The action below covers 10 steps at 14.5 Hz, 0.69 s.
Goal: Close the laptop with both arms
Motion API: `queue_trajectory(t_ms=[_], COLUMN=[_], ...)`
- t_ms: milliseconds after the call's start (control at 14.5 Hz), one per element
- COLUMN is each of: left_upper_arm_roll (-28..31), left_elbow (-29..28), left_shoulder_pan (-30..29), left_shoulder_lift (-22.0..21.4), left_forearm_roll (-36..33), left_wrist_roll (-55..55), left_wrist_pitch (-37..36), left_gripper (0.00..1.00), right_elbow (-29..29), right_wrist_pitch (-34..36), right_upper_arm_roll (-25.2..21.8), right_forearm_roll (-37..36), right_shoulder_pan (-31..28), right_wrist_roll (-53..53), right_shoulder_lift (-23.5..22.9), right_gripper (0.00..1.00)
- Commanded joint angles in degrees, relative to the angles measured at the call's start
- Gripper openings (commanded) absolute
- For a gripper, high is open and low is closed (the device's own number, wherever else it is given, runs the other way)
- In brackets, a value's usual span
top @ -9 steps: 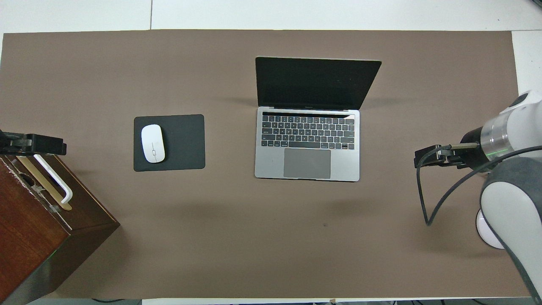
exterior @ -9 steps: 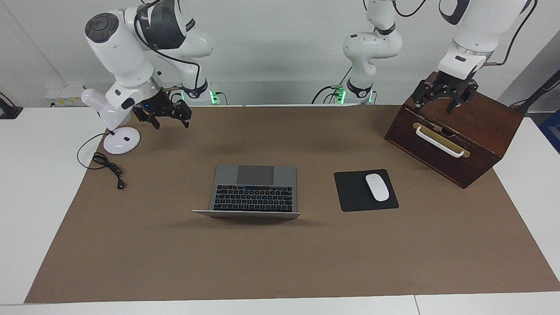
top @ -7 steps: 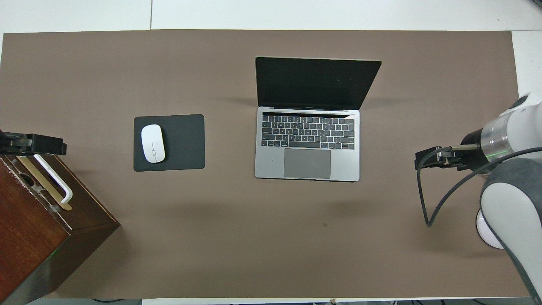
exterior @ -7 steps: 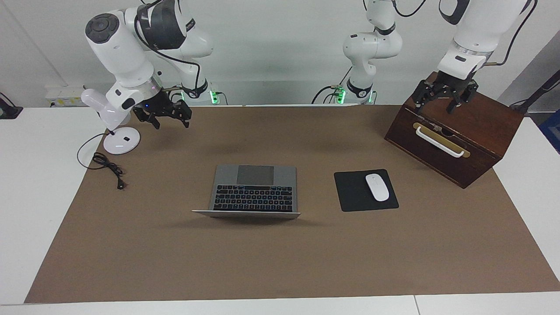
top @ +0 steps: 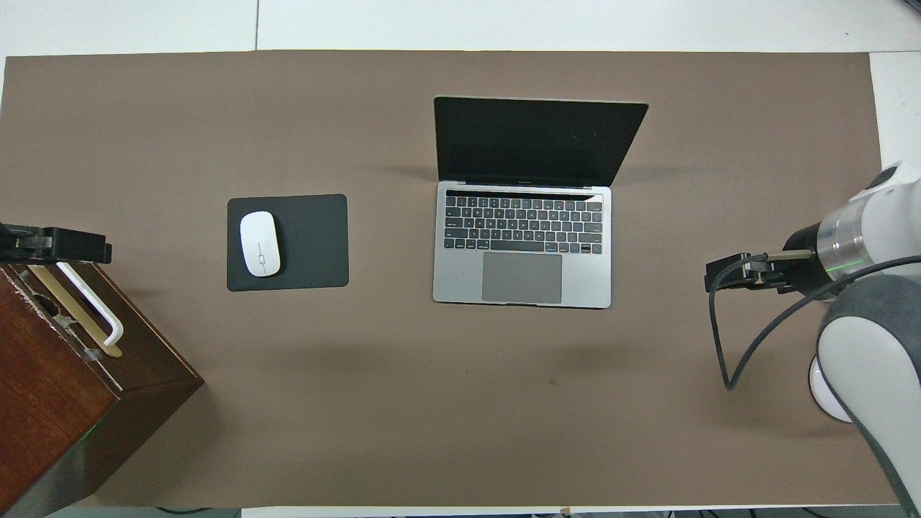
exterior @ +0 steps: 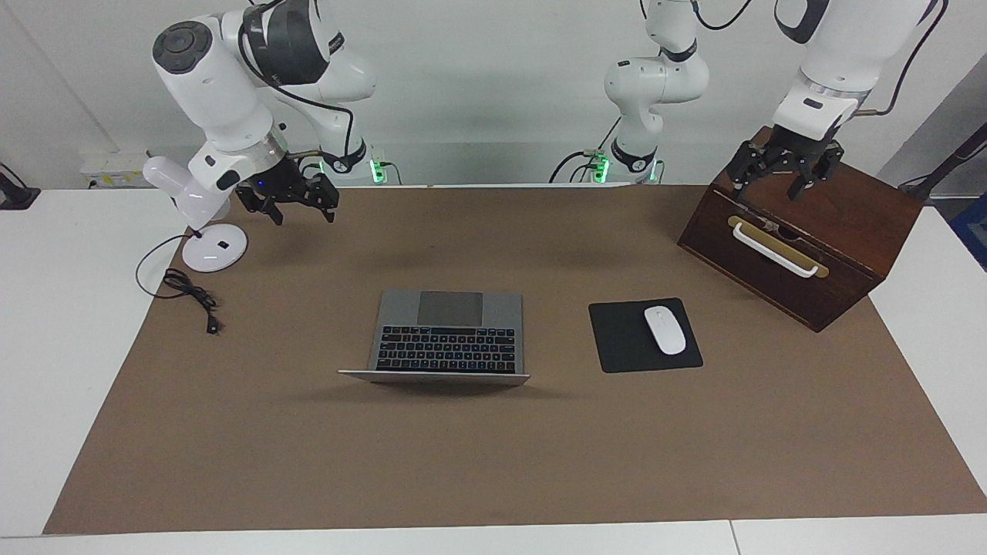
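Observation:
The silver-grey laptop (exterior: 447,331) stands open in the middle of the brown mat, keyboard toward the robots; in the overhead view (top: 522,244) its dark screen (top: 536,140) leans away from them. My right gripper (exterior: 289,202) hangs open and empty in the air over the mat near the right arm's end, well apart from the laptop; it also shows in the overhead view (top: 727,275). My left gripper (exterior: 783,171) hangs open and empty over the wooden box (exterior: 840,231), seen also in the overhead view (top: 54,244).
A black mouse pad (exterior: 617,343) with a white mouse (exterior: 665,330) lies beside the laptop toward the left arm's end. The dark wooden box has a white handle (exterior: 775,250). A white round base (exterior: 214,248) and a black cable (exterior: 189,289) lie at the right arm's end.
My right gripper has barely moved. My left gripper has barely moved. The laptop is unchanged.

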<state>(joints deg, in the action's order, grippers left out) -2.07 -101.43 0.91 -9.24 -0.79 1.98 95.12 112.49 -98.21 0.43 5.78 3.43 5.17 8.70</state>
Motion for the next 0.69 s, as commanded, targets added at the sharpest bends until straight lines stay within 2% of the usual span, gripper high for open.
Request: queue_trajectory(t_ms=[0,622], left_upper_arm_roll=[-0.4,-0.3], left_elbow=[-1.4,-1.5], left_shoulder_pan=[-0.5,-0.6], left_shoulder_lift=[-1.3,-1.3], left_forearm_roll=[0.4,0.4], left_wrist_roll=[0.1,-0.7], left_wrist_pitch=[0.8,0.6], left_gripper=[1.00,1.00], right_elbow=[1.3,1.4], right_wrist_pitch=[-0.2,-0.1], right_upper_arm_roll=[0.2,0.2], right_forearm_roll=[0.9,0.8], right_shoulder_pan=[-0.4,-0.6], right_wrist_roll=[0.3,-0.1], right_shoulder_lift=[1.4,1.4], right_gripper=[1.00,1.00])
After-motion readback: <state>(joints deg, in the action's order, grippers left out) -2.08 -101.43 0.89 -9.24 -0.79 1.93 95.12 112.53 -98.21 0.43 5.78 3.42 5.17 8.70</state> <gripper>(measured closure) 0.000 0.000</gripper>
